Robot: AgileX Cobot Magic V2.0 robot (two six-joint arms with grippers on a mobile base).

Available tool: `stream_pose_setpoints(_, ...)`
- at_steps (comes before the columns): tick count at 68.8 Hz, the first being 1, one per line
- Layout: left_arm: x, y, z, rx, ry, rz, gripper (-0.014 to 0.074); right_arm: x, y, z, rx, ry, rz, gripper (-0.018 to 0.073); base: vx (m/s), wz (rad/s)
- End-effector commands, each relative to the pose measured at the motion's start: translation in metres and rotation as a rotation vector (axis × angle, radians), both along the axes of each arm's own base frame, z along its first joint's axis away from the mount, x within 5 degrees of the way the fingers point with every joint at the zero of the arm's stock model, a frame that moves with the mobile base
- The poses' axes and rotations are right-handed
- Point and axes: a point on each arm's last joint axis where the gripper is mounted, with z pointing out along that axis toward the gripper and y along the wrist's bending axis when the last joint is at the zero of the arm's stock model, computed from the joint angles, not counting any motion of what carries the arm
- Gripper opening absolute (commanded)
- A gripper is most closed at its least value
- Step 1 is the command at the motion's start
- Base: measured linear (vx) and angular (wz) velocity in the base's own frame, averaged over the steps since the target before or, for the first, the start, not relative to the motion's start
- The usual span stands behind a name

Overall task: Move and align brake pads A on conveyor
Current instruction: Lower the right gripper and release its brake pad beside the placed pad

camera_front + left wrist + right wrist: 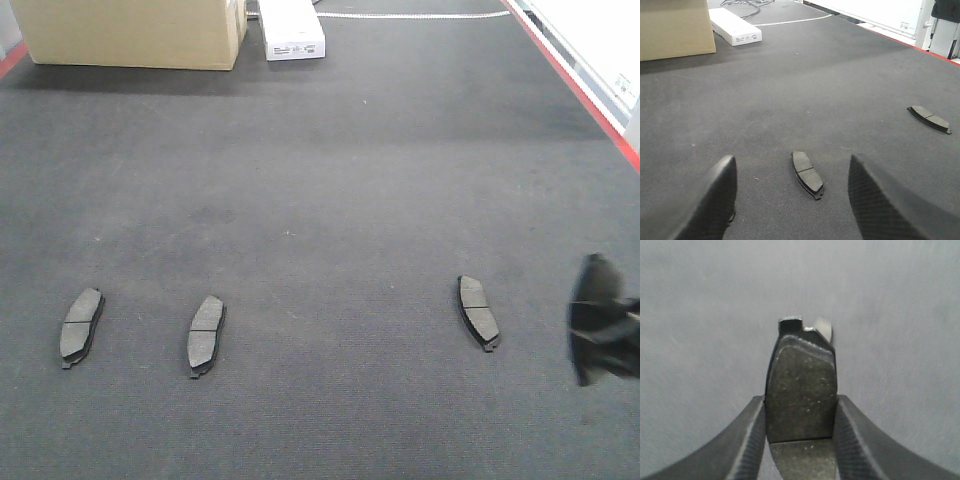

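Three brake pads A (82,325) (206,334) (478,311) lie flat in a row along the conveyor's (320,180) near edge. Your right gripper (800,415), by the right edge, pinches the fourth pad (801,390) clear of the belt. Your left gripper (790,200) hangs spread short of the pads.

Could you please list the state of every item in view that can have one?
Left pad: flat on the belt, free.
Second pad: flat on the belt, free.
Third pad: flat on the belt, free.
Fourth pad: gripped in the right tool.
Left tool: open, empty.
Right tool: shut on the fourth pad.
Cardboard box: resting on the belt.
White box: lying flat.
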Motion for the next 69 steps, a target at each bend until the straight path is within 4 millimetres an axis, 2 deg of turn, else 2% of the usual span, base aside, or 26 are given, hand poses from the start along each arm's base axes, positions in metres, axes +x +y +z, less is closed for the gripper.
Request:
stream_pose_setpoints(1,0.001,-0.002,0.012,-0.033,-0.067,-0.014,0.0468,0.03,0.001,0.004,0.029,0.018,-0.034,0.0014,0.0,0.0)
stream_pose_setpoints(11,0.001,-0.002,0.012,-0.033,-0.067,-0.014,0.0468,0.067,0.006,-0.018,0.022,0.215,-0.026,0.0015,0.0,0.0)
stream_pose_setpoints(19,0.001,-0.002,0.012,-0.033,-0.067,-0.014,0.0468,0.088,0.014,-0.028,0.026,0.294,-0.015,0.0018,0.0,0.0)
stream_pose_setpoints(27,0.001,-0.002,0.012,-0.033,-0.067,-0.014,0.0468,0.107,0.044,-0.034,0.022,0.336,0.053,0.0018,0.0,0.0)
stream_pose_setpoints(39,0.001,-0.002,0.012,-0.033,-0.067,-0.014,0.0468,0.136,0.092,-0.04,0.031,0.376,0.055,0.002,0.0,0.0)
stream_pose_setpoints(50,0.001,-0.002,0.012,-0.033,-0.067,-0.014,0.0468,0.161,0.126,-0.05,0.022,0.408,0.05,0.0026,0.0,0.0)
stream_pose_setpoints(61,0.001,-0.002,0.012,-0.033,-0.067,-0.014,0.0468,0.186,0.142,-0.062,0.015,0.458,0.052,0.0043,0.0,0.0)
stream_pose_setpoints(69,0.001,-0.002,0.012,-0.033,-0.067,-0.014,0.0468,0.201,0.149,-0.076,-0.011,0.508,0.049,0.0101,0.0,0.0)
